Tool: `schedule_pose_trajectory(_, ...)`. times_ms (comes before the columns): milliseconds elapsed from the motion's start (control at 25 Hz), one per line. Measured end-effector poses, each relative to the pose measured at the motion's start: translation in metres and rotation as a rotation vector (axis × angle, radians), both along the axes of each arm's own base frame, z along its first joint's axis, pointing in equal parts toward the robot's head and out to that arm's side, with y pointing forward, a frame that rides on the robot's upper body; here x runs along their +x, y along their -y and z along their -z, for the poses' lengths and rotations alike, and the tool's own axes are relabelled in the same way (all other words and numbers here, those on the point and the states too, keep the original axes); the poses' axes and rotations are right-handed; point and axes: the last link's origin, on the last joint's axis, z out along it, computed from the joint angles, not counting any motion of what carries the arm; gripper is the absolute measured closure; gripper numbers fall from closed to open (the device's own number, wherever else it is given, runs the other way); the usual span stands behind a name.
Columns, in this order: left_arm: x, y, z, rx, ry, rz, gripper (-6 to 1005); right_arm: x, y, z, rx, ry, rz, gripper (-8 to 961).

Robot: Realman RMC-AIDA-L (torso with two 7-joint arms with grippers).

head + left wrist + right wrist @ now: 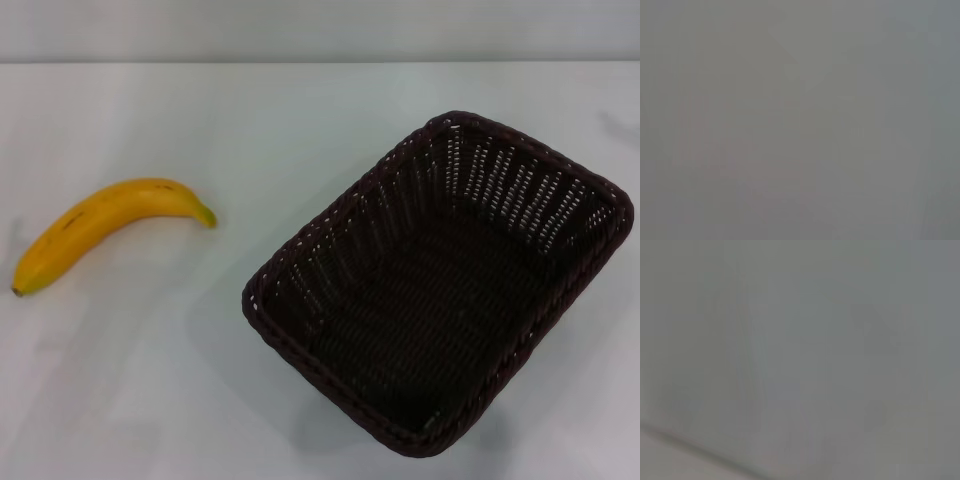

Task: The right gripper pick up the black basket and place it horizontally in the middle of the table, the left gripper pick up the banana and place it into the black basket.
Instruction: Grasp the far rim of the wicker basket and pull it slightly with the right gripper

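The black basket (440, 285) sits on the white table (250, 130) at the right, turned at an angle, open side up and empty. The yellow banana (105, 228) lies on the table at the left, apart from the basket, its greenish tip toward the basket. Neither gripper shows in the head view. Both wrist views show only a plain grey surface, with no fingers and no object.
The table's far edge (320, 62) runs along the top of the head view, with a pale wall behind it.
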Motion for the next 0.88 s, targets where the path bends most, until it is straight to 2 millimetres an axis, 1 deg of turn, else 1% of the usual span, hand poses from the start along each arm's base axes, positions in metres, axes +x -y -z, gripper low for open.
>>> schedule_pose_trajectory(120, 0.0, -0.003, -0.004, 0.004, -0.02, 0.008, 138, -0.037, -0.012, 0.004, -0.154, 0.076, 0.074, 84)
schedule_pose_trajectory(240, 0.004, -0.008, -0.005, -0.004, -0.024, 0.03, 139, -0.056, -0.016, 0.013, -0.295, 0.117, 0.157, 84)
schedule_pose_trajectory(400, 0.005, -0.01, -0.005, -0.009, -0.023, 0.035, 139, -0.08, -0.026, 0.037, -0.449, 0.19, 0.219, 84)
schedule_pose_trajectory(480, 0.003, -0.01, -0.006, -0.01, -0.028, 0.03, 139, -0.088, -0.031, 0.049, -0.494, 0.226, 0.246, 84)
schedule_pose_trajectory(600, 0.002, -0.01, -0.007, -0.016, -0.036, 0.026, 139, -0.1, -0.039, 0.074, -0.578, 0.26, 0.267, 85)
schedule_pose_trajectory(640, 0.002, -0.009, -0.007, -0.015, -0.039, 0.025, 139, -0.103, -0.041, 0.078, -0.59, 0.263, 0.265, 85)
schedule_pose_trajectory(840, 0.001, -0.008, -0.01, -0.008, -0.051, 0.027, 139, -0.118, -0.048, 0.113, -0.656, 0.339, 0.267, 85)
schedule_pose_trajectory(880, 0.001, -0.008, -0.011, -0.006, -0.054, 0.028, 139, -0.119, -0.048, 0.116, -0.659, 0.348, 0.269, 85)
